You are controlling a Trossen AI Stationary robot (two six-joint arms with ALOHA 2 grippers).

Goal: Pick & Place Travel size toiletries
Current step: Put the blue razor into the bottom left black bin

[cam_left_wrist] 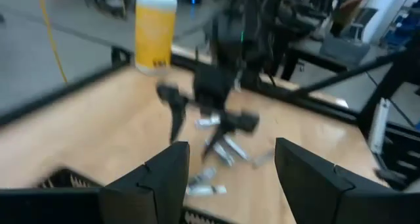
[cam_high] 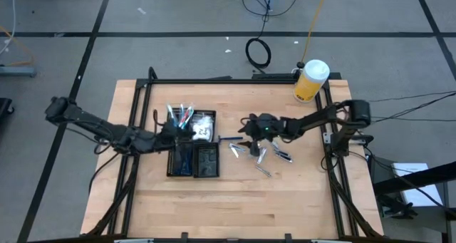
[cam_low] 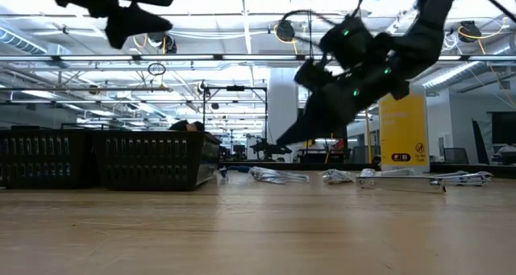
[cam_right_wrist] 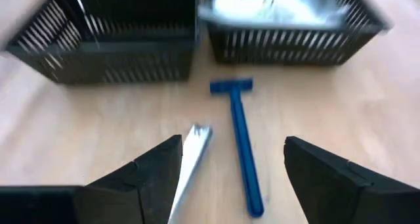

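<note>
Right gripper (cam_right_wrist: 226, 168): fingers spread wide apart, nothing between them, nothing touched. It hangs above the bare wood just beside the black tray (cam_right_wrist: 131, 53). On the table under it lie a blue razor (cam_right_wrist: 239, 142), head toward the tray, and alongside it a silvery tube (cam_right_wrist: 190, 161); both loose and untouched.

From overhead, the right gripper (cam_high: 249, 127) sits near table centre, between the tray (cam_high: 194, 154) and a scatter of toiletries (cam_high: 260, 156) on the wood: small silvery tubes and packets, well short of the yellow jar (cam_high: 311, 80) at the far right corner.

Left gripper (cam_left_wrist: 226, 178): fingers apart, empty, touching nothing. Overhead it hovers (cam_high: 173, 134) over the tray's middle. The tray's far compartments hold thin sticks (cam_high: 179, 115) and white-clear packets (cam_high: 202, 124); the near ones look dark, contents hard to tell.

Low view: the right gripper (cam_low: 278, 138) is off the table, tubes (cam_low: 274, 176) flat below.
</note>
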